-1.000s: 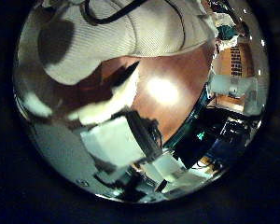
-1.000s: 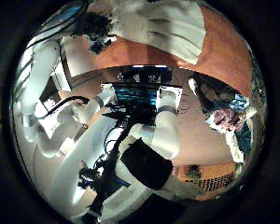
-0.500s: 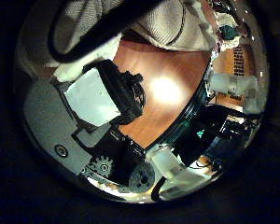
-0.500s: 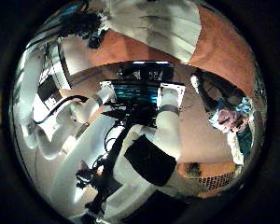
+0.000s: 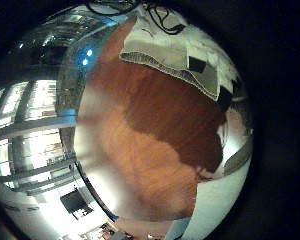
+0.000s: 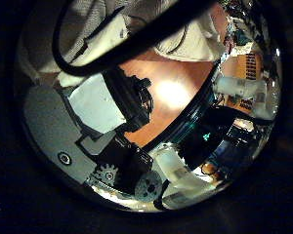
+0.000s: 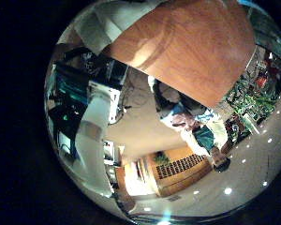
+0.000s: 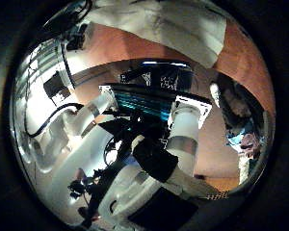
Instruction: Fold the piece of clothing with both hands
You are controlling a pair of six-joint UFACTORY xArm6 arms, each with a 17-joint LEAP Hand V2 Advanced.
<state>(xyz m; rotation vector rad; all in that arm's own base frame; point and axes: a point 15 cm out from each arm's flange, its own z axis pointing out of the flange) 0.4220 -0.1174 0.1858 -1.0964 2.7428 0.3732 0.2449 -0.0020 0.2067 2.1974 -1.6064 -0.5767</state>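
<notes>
Pale garment (table reddish-brown)

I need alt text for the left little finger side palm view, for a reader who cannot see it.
A pale piece of clothing lies on a wooden table, with a dark cable looped on it. Bare wood fills the middle of the view.

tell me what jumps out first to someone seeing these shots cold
The light piece of clothing lying on the reddish-brown wooden table draws the eye first, showing pale against the wood in every palm view. Next comes the left hand itself, its white and black parts filling much of the left thumb side view right beside the cloth.
</notes>
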